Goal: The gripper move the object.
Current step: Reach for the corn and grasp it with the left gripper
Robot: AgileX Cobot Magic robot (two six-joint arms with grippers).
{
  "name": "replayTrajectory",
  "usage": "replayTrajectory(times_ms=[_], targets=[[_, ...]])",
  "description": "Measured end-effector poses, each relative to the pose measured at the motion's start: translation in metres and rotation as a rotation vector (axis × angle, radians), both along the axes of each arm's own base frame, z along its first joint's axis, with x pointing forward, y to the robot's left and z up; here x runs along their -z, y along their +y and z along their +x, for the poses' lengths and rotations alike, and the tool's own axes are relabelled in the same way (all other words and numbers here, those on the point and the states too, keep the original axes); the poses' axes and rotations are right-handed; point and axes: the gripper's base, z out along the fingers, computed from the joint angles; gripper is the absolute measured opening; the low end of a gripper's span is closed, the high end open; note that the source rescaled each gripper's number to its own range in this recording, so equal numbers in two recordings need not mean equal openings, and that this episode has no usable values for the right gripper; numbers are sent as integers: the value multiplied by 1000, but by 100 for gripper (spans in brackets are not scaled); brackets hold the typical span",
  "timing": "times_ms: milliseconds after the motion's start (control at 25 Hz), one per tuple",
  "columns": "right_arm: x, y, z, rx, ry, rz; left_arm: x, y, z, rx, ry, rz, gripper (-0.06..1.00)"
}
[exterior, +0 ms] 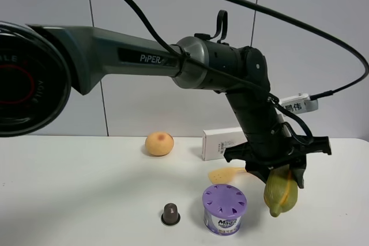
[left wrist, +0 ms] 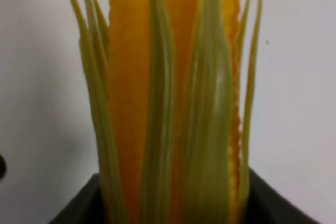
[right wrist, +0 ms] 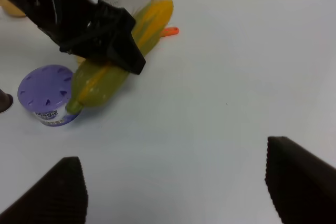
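Your left pincer [exterior: 275, 168] is clamped on the corn [exterior: 281, 195], low and right in the high view. It grips the cob about mid-length, and an end sticks out on each side of it. In the right wrist view the long axis runs on a diagonal, with the yellow end toward top centre and the green end toward lower left. That green end lies just beside the purple can [exterior: 224, 208]. I judge the coming move turns on this: carry the cob away from the can, not along its own axis. Whether the cob is clear of the bench [exterior: 75, 200] you cannot tell. Your right pincer [right wrist: 178, 192] stands apart and empty, well away from the corn, so the left arm has the job.
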Motion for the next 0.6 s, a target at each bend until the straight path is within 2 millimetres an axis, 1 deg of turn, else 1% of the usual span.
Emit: replayTrajectory(times_ms=[200,400,600], targets=[[0,0,0,0,0,0,2,-9,-13,52,-45,45,0],[0,0,0,0,0,0,4,-5,-12,82,-102,118,0],[0,0,0,0,0,0,5,-1,-7,77,-114,132,0]])
